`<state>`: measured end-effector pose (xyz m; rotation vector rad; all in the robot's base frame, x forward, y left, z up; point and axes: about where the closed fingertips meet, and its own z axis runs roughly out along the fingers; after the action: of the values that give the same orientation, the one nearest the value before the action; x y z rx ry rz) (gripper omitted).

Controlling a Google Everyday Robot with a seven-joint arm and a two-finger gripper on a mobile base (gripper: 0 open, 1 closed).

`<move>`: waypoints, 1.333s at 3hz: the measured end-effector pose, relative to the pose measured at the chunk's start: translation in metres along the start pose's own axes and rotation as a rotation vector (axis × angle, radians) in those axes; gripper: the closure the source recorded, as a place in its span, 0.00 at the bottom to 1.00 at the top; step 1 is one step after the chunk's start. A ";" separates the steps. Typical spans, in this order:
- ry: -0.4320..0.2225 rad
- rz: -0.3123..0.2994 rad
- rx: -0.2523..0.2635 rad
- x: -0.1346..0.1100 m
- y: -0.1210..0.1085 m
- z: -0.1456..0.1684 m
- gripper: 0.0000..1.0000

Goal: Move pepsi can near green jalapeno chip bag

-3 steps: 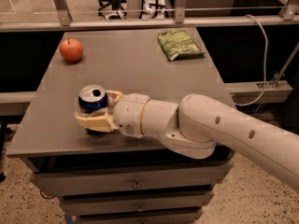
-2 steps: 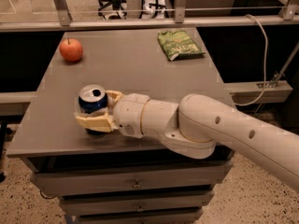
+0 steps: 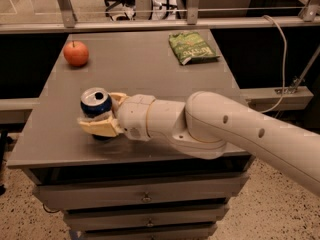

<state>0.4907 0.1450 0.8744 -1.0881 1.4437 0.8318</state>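
Observation:
The pepsi can [image 3: 95,104], dark blue with a silver top, stands upright near the front left of the grey table [image 3: 140,69]. My gripper [image 3: 102,115] comes in from the right, and its cream fingers [image 3: 100,128] are opening beside the can. The green jalapeno chip bag [image 3: 191,47] lies flat at the table's back right, well away from the can. The can's lower part is hidden behind the near finger.
A red apple [image 3: 76,53] sits at the back left of the table. My thick white arm [image 3: 240,134] crosses the front right of the table. Drawers [image 3: 145,199] sit under the tabletop. A metal rail [image 3: 150,24] runs behind the table.

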 end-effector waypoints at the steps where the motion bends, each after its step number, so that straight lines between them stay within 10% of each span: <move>1: 0.021 -0.047 -0.026 -0.007 -0.006 0.008 0.12; 4: 0.051 -0.037 -0.029 -0.001 -0.016 -0.008 0.00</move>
<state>0.5031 0.1328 0.8779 -1.1620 1.4533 0.8060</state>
